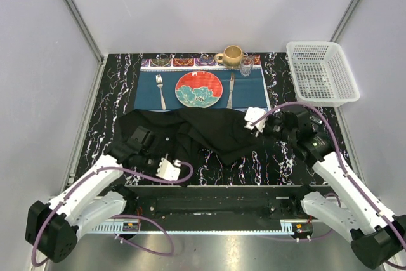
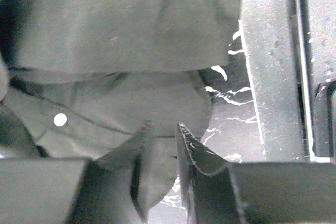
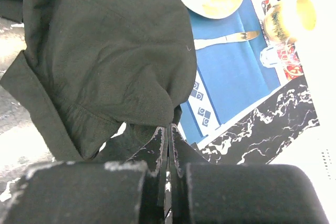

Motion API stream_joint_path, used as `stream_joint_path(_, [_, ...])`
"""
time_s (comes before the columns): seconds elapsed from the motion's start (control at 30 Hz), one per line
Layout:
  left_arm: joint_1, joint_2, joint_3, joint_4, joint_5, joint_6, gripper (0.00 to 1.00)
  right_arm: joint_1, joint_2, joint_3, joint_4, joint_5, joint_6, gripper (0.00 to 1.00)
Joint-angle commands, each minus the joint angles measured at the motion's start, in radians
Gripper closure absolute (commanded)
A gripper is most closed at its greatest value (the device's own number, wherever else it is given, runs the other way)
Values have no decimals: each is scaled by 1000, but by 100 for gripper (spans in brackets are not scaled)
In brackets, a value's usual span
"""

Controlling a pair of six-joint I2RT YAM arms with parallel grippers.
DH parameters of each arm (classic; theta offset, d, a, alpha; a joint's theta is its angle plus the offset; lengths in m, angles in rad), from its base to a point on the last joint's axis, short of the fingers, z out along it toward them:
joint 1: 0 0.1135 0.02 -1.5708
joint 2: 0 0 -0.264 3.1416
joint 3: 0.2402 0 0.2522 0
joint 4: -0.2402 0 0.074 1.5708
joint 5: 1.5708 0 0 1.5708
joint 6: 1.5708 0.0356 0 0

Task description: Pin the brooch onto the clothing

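Note:
The clothing, a black shirt [image 1: 203, 128], lies crumpled across the middle of the marbled table. My left gripper [image 1: 160, 164] sits on its left part. In the left wrist view the left gripper [image 2: 163, 127] is slightly open and empty, near a round white button [image 2: 60, 119]. My right gripper [image 1: 248, 124] is at the shirt's right end. Seen from the right wrist, the right gripper [image 3: 169, 128] has its fingers pressed together at the edge of the bunched shirt [image 3: 110, 51]. The brooch is not visible in any view.
Behind the shirt lies a blue placemat [image 1: 250, 90] with a red plate [image 1: 198, 89], a fork [image 1: 160, 91] and a knife [image 1: 231, 90]. A mug [image 1: 232, 55] and a glass [image 1: 247, 65] stand at its back. A white basket [image 1: 321, 72] sits at the back right.

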Motion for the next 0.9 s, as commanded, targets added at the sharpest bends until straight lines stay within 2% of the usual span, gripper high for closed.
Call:
stream_joint_path(0.0, [81,-51,164,-4,147,-44,61,8,-11,55,-38,22,137,100])
stream_joint_path(0.03, [90,-60,191,13,223,-76,54,8,-8,62,-38,20,161,100])
stream_joint_path(0.1, [89,-85,234,77,286,-138,42,8,-4,88,-38,8,191,100])
stream_joint_path(0.13, [71,-99,229,115,314,-158,40,8,2,97,-38,5,220,100])
stream_joint_path(0.2, [29,-146,162,331,275,-269,37,8,9,131,-35,-7,249,100])
stream_joint_path(0.27, [-27,-169,99,545,190,-297,37,9,17,163,-22,-6,286,100])
stream_joint_path(0.33, [-78,-162,15,641,115,-268,36,8,19,180,-21,-7,310,100])
stream_joint_path(0.53, [-118,-42,-101,969,78,-228,34,8,8,215,-22,-20,332,100])
stream_joint_path(0.87, [-244,127,-93,1106,73,-227,35,8,19,233,-22,-29,347,100])
